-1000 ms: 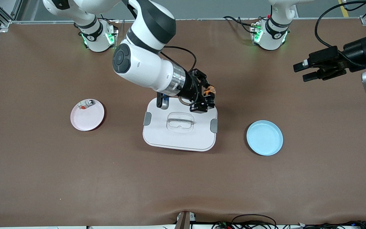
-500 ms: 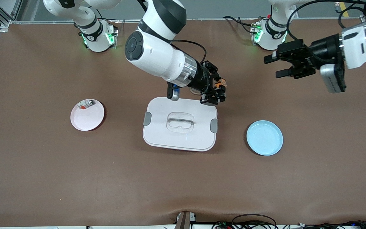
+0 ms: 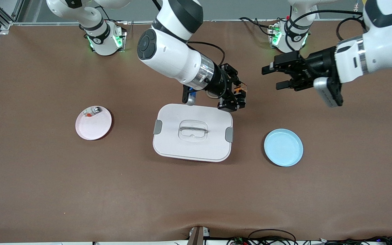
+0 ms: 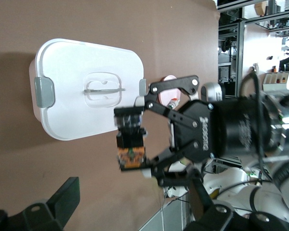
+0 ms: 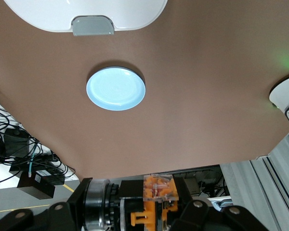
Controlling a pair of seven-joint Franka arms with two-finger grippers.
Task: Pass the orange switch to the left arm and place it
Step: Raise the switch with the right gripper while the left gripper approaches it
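Handing over well means holding steady: the right gripper (image 3: pixel 238 98), clamped on the tiny black-and-orange switch (image 3: pixel 239 91), hangs over the large white latched plastic box's (image 3: pixel 192 136) edge while the left gripper (image 3: pixel 273 77), 2 fingers apart, lines up squarely beside it

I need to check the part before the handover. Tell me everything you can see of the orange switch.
The orange switch is a tiny blocky part, black in the body with an orange end, plastic by its look. It is off the table, clamped between the fingers of the right gripper, up in the air by the corner of the white box toward the left arm's end. The open left gripper faces it, apart.
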